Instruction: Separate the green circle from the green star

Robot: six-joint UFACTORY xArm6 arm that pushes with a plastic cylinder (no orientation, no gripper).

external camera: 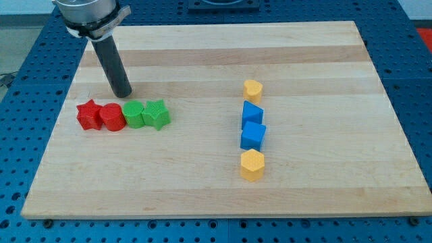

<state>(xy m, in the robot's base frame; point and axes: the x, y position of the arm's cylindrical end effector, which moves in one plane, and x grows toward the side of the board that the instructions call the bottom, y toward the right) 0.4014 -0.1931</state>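
Note:
The green circle (134,115) and the green star (157,114) sit side by side and touching at the view's left, the star on the circle's right. They end a row that starts with a red star (88,115) and a red circle (112,117). My tip (122,94) stands on the board just above the row, over the gap between the red circle and the green circle, a little apart from both.
A column stands right of the middle: a small yellow block (252,88), two blue blocks (252,113) (253,135), and a yellow hexagon (252,165). The wooden board (324,189) lies on a blue perforated table.

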